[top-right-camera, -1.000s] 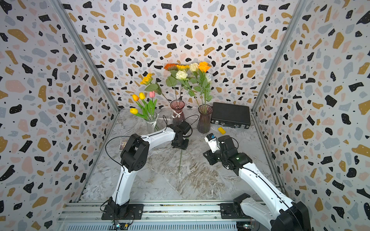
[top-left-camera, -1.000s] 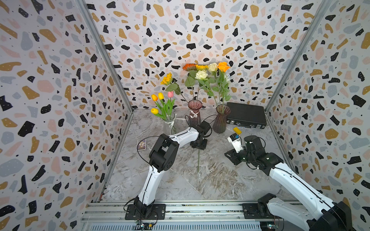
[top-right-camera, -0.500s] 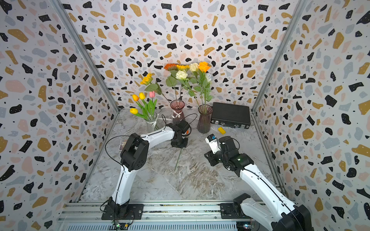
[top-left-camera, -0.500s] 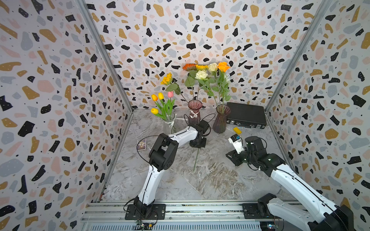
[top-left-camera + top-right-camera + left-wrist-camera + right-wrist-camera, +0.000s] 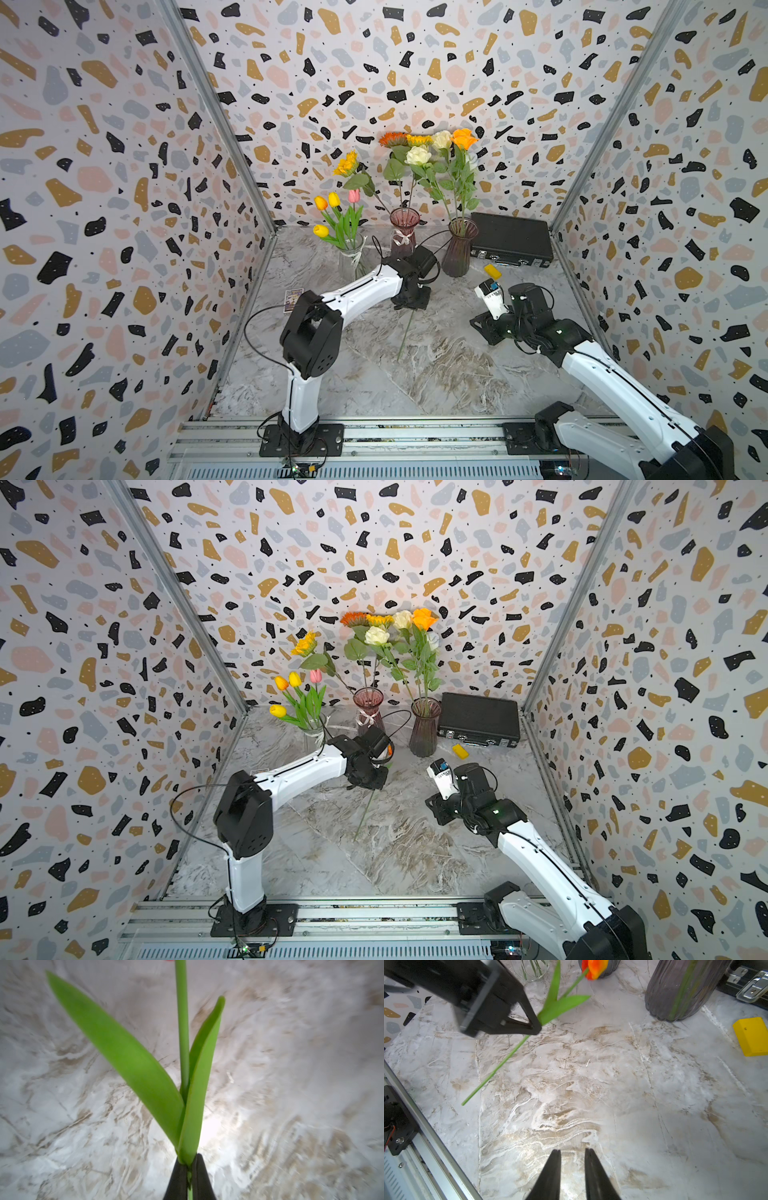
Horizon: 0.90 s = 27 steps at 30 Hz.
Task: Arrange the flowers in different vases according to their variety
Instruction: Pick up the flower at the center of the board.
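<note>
You see left gripper (image 5: 189, 1165) clamped on green flower stem (image 5: 182, 1022); two leaves (image 5: 128, 1057) spread just past jaws; blurred marble tabletop (image 5: 291, 1084) behind.

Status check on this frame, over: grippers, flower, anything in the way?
Left gripper shut on orange tulip at the leaf base. Right gripper open, empty. Clear vase holds four tulips; ribboned vase stands close by the bloom.
</note>
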Available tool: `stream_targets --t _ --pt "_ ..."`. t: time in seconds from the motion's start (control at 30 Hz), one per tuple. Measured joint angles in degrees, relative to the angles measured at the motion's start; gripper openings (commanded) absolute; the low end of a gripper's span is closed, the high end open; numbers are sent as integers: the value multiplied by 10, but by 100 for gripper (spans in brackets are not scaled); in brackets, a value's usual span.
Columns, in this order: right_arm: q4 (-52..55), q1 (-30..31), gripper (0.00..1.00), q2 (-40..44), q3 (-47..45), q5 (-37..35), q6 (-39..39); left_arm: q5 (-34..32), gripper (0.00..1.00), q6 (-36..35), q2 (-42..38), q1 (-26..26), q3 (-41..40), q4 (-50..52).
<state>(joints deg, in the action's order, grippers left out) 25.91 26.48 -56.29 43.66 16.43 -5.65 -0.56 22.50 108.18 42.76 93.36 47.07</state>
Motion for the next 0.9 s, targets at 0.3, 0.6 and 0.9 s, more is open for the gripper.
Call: stream_targets --t 0.3,0.6,0.9 --pt "-2 0 25 0 -1 -7 0 -65 0 -37 -210 30 4 8" --pt "-10 0 24 0 -8 -10 -1 -196 0 -183 -334 -22 -82 -265" --pt "-11 0 23 -3 -12 -12 0 -151 0 -213 -276 -185 -121 -478"
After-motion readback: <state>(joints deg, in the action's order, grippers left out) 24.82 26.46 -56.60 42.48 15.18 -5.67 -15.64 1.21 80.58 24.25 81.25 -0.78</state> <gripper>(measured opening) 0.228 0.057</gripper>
